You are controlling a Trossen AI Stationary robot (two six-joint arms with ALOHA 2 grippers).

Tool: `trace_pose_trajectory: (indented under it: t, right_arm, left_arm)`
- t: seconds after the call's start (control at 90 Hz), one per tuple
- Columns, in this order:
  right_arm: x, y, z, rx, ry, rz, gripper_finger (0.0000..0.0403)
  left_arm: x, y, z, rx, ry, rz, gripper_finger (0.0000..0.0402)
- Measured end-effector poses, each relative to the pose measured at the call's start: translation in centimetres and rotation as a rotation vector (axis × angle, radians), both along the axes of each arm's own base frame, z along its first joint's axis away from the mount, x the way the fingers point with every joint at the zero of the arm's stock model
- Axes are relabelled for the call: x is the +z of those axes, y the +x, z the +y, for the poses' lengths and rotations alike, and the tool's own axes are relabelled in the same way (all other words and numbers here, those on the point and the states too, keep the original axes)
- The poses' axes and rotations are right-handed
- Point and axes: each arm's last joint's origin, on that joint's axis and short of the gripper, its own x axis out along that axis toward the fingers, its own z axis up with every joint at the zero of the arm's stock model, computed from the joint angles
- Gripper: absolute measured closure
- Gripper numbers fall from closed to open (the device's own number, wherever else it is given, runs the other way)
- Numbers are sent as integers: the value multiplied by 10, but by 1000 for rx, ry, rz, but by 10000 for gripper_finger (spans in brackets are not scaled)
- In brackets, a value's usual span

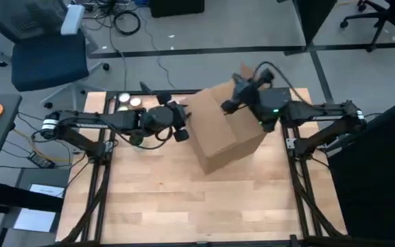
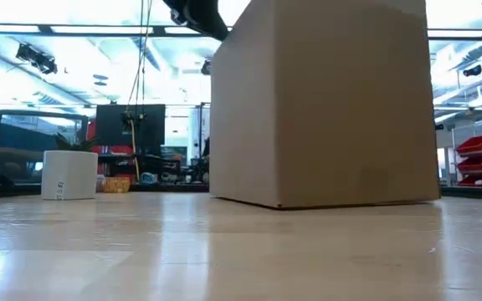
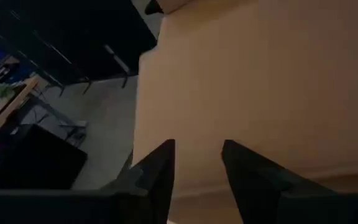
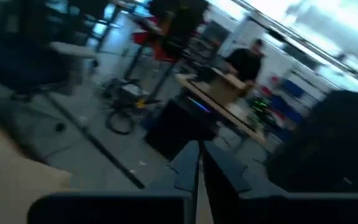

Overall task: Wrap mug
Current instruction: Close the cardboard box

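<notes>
Wooden tabletop (image 1: 184, 206), light planks, takes up most of the high view. Big plain brown cardboard box (image 1: 225, 130) stands on the far half of the tabletop, turned at an angle to the edges, one flap (image 1: 244, 71) sticking up at its far right corner. In the low view the box (image 2: 325, 100) fills the middle, flat unprinted sides, bottom edge flat on the tabletop (image 2: 241, 251). No mug can be made out in any view; a small white cylinder-like container (image 2: 69, 174) stands on the far left of the tabletop in the low view, cannot tell what it is. High view shows two small round things (image 1: 130, 102) at the far left edge, too small to tell. Left gripper (image 1: 182, 123) sits just beside the box's left side; left wrist view shows its fingers (image 3: 160, 168) apart with a narrow gap, nothing between them, the box wall (image 3: 260, 81) close in front. Right gripper (image 1: 228, 103) is over the box's top far right, near the flap; right wrist view shows the fingers (image 4: 188, 165) pressed together, holding nothing visible, looking out to the room where a person (image 4: 244, 62) in dark stands at a desk. Blue office chair (image 1: 46, 48) on the floor beyond the tabletop, seen also in the low and right wrist views.
</notes>
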Motion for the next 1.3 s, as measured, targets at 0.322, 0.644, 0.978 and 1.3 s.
trace_pose_trajectory:
  t: [0.322,0.644,0.978,1.3]
  right_arm:
    - [26,-56,-6,-304,66,-239,403]
    - [24,-56,-13,-336,60,-233,403]
    - [23,-51,-72,-254,39,-323,403]
    - [4,-95,-143,-581,70,-165,403]
  left_arm:
    - [-3,4,0,2,-2,6,275]
    - [-3,4,0,-1,-4,2,275]
    - [-2,6,-1,-20,-33,-35,275]
    - [-2,7,-2,-42,-73,-54,275]
